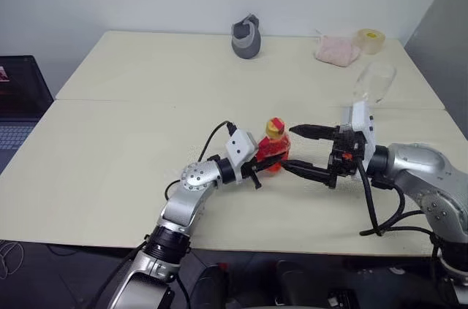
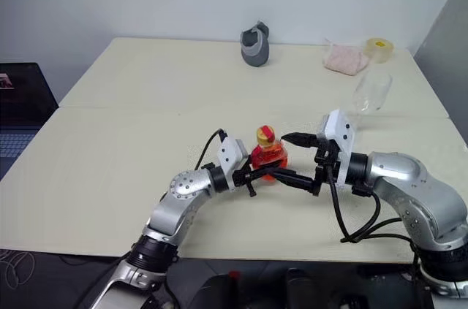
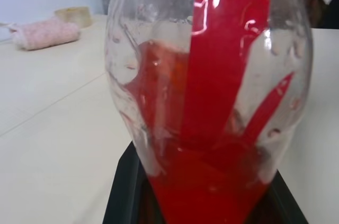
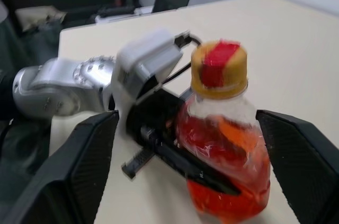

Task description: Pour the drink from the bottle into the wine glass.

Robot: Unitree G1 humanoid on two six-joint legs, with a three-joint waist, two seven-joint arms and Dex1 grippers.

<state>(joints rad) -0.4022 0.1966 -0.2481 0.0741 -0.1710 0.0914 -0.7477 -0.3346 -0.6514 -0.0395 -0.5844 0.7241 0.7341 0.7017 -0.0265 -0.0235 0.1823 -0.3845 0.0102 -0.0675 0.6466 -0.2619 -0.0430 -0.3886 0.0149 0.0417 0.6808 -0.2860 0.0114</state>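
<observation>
A: What was the left tool (image 1: 265, 165) doing at that moment?

B: It was clamped on the small clear plastic bottle (image 1: 273, 150) low on its rounded body, just right of centre in the left eye view. The bottle stood upright, its yellow-and-red cap (image 1: 275, 128) on. I could not tell whether its base rested on the pale desk (image 1: 131, 141) or hung just above it.

A: And the right tool (image 1: 297, 150)?

B: Its two black fingers stood wide apart, level, one on each side of the bottle and touching nothing. In the right wrist view they flanked the bottle from the side opposite the left tool.

A: How would the bottle handle?

B: I judged it light and thin-walled, so a hard squeeze could dent it. The translucent red-pink drink (image 3: 206, 181) filled only the lower part and would slosh when tilted. The wall looked smooth and possibly slippery. The body was the place to hold it; the cap called for a firm pinch around its rim to twist it off.

A: Where was the glass?

B: The tall clear stemmed wine glass (image 1: 374, 82) stood at the upper right, well apart from the bottle. It looked fragile and easy to topple. Beyond it lay a pink cloth (image 1: 336, 50), a roll of tape (image 1: 371, 40) and a grey holder (image 1: 246, 36).
</observation>
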